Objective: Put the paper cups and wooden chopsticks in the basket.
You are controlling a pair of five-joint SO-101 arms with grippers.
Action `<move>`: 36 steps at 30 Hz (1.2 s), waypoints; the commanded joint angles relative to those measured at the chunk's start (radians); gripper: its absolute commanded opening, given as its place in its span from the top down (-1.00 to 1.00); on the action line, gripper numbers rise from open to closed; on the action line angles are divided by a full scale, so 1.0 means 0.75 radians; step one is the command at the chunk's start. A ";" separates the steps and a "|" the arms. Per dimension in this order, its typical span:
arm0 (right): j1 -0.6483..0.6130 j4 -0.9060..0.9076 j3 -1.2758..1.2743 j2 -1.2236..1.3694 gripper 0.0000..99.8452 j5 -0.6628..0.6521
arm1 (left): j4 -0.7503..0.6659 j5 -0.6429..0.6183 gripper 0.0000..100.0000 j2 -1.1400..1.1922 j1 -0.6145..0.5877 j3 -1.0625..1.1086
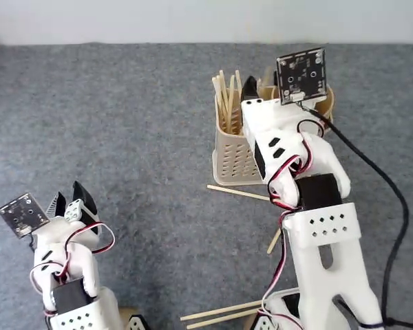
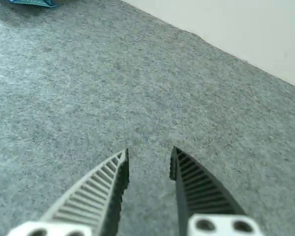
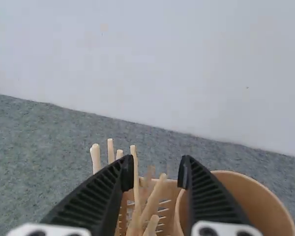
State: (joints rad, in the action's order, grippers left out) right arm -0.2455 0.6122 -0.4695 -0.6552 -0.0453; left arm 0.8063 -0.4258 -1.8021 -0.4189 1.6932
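Observation:
A beige slotted basket (image 1: 230, 159) stands at the back middle of the grey mat with several wooden chopsticks (image 1: 225, 96) upright in it. My right gripper (image 1: 250, 93) hangs open just above the basket's top. In the right wrist view its fingertips (image 3: 154, 172) straddle the chopstick tips (image 3: 110, 152), and nothing is held. A tan paper cup (image 3: 258, 204) sits just beside them at the basket, its rim (image 1: 328, 104) partly hidden by the arm. I cannot tell if it is inside. My left gripper (image 1: 70, 199) rests open at the front left over bare mat (image 2: 148, 162).
Loose chopsticks lie on the mat: one in front of the basket (image 1: 235, 192), a short piece beside the right arm (image 1: 274, 240), and two side by side near the front edge (image 1: 220, 315). A pale wall borders the mat at the back.

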 commanded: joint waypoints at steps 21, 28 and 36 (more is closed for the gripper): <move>-0.105 1.300 0.475 -0.017 0.76 -0.264 | 0.004 -0.008 0.73 -0.027 -0.010 -0.013; -0.009 1.550 0.477 -0.019 0.76 -0.278 | 0.004 -0.008 0.73 -0.027 -0.010 -0.013; 0.361 1.570 0.450 -0.019 0.76 -0.268 | 0.004 -0.008 0.73 -0.027 -0.010 -0.013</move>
State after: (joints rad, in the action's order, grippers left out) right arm -0.0767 1.7507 -0.1657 -0.6690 -0.2463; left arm 0.8078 -0.4258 -1.8021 -0.4189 1.6932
